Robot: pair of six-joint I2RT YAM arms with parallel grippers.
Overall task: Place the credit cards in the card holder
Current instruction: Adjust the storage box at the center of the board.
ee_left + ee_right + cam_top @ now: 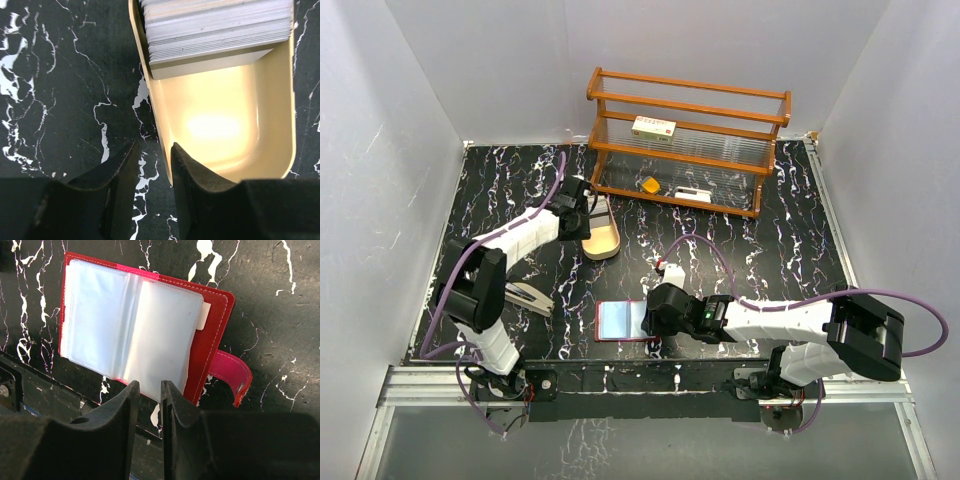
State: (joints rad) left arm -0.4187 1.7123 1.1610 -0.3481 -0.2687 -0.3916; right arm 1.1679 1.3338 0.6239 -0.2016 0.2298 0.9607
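The credit cards (220, 30) sit stacked in the tan tray (287, 125). The red card holder (130, 325) lies open on the counter (800, 250) near me. My left fingers (120, 172), a bit open, straddle the tray's wall. My right fingers (122, 407) are almost shut at a clear pocket's edge; I cannot tell if they pinch it.

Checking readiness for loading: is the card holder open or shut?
Open. The card holder lies spread, clear pockets facing up, strap unfastened.

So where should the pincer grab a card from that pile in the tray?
Probably the top edge of the front card, coming down from above at the empty end of the tray. The credit cards sit packed face to face and its walls hug both sides, so only edges are free.
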